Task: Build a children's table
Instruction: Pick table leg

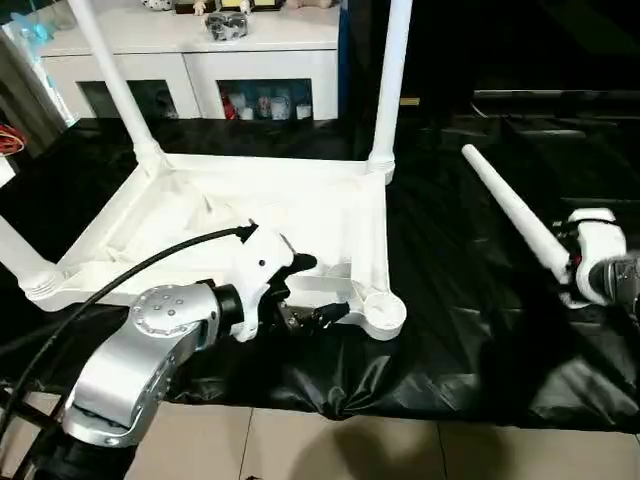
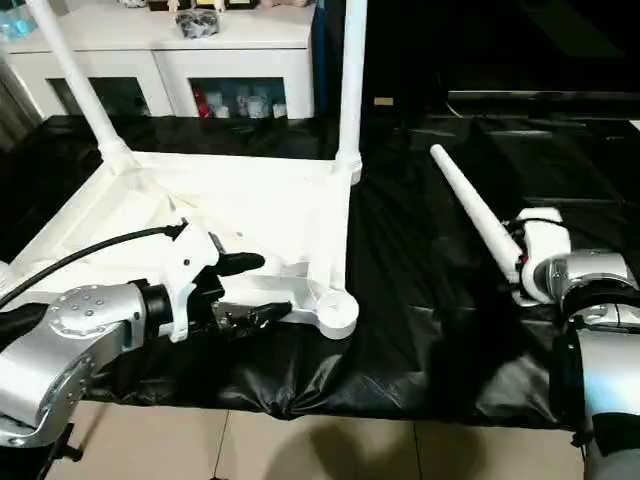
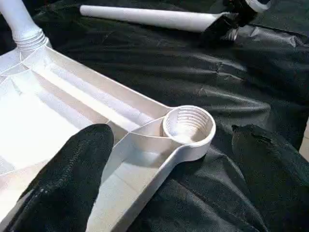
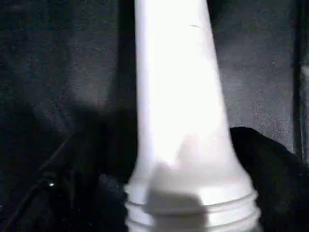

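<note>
The white tabletop lies upside down on the black cloth. Upright legs stand in its two far corner sockets, and a third leg shows at the left edge. The near right socket is empty. My left gripper is open, one finger over the ribbed underside and the other outside the rim beside that socket. A loose leg lies on the cloth at the right. My right gripper is open, its fingers either side of the leg's threaded end.
A white cabinet with small items stands behind the black-draped table. The table's front edge drops to a tiled floor. A black cable runs along my left forearm across the tabletop's near left part.
</note>
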